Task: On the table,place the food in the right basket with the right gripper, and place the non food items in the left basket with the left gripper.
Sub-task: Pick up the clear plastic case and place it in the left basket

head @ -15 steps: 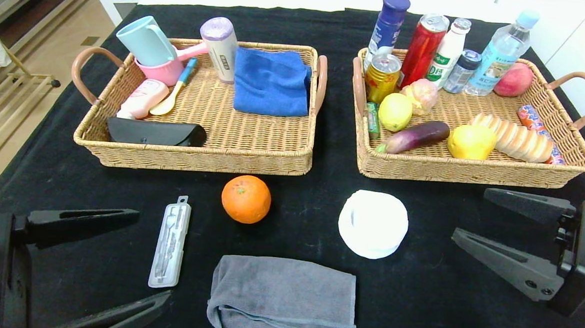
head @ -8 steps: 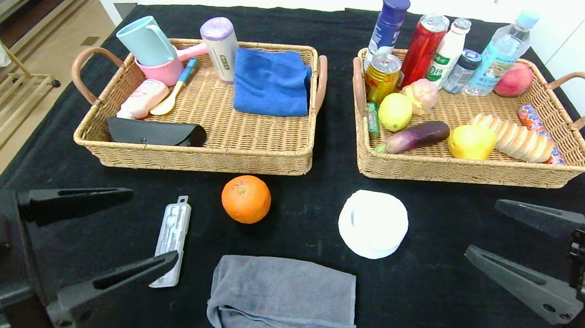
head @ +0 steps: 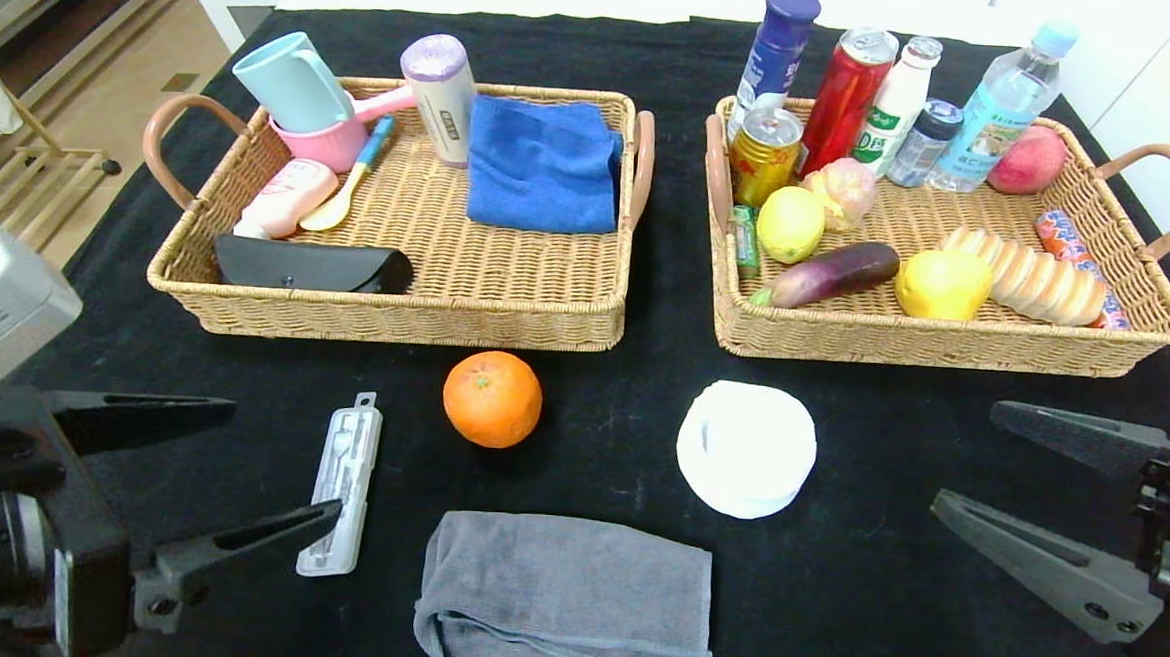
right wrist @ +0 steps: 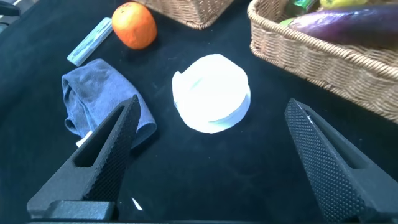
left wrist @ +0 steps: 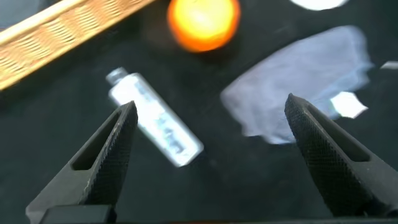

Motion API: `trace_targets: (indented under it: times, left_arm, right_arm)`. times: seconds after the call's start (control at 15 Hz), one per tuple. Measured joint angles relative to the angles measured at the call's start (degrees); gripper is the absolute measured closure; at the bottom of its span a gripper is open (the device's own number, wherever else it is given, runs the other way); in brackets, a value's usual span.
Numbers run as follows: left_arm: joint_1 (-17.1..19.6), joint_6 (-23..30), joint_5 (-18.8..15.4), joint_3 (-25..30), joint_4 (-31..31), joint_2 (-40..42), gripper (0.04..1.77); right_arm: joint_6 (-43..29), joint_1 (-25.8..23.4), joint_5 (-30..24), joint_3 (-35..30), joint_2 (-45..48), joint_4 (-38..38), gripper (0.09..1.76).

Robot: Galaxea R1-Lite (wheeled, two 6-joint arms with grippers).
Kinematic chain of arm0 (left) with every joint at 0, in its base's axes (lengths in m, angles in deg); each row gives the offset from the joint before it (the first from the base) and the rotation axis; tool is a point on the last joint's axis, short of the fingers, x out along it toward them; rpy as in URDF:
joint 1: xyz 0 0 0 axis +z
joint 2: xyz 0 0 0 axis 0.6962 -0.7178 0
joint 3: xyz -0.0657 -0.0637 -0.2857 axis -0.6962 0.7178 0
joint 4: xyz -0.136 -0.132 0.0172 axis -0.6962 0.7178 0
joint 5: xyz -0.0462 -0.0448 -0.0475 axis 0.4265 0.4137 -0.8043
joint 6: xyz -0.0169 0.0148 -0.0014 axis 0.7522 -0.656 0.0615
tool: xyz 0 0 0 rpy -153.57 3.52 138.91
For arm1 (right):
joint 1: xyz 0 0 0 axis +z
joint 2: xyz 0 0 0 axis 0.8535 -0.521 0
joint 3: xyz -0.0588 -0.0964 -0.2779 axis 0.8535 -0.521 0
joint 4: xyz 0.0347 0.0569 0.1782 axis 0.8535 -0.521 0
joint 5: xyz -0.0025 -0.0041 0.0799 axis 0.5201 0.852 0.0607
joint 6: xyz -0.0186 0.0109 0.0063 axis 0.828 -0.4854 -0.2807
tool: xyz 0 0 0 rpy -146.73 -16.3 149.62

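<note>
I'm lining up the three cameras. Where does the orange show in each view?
Head view: the orange lies on the table in front of the left basket.
Left wrist view: orange at the upper edge.
Right wrist view: orange at upper left.
Shared landmark: the grey towel.

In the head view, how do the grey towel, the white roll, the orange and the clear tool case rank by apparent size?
Largest to smallest:
1. grey towel
2. white roll
3. orange and clear tool case: unsure, one round, one long and slim.
</note>
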Motion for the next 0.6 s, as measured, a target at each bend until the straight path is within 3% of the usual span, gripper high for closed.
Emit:
trace_targets:
  times: [0.13, 0.6]
  left_arm:
    - [0.06, 0.76, 3.88, -1.78, 0.88, -1.9, 0.09]
    - [0.02, 12.56, 14.24, -8.96, 12.09, -9.75, 0.09]
  right_arm:
    - [0.02, -0.63, 0.0, 0.27, 0.13, 0.05, 0.15]
    - [0.16, -1.35, 0.0, 0.46, 0.35, 0.0, 0.15]
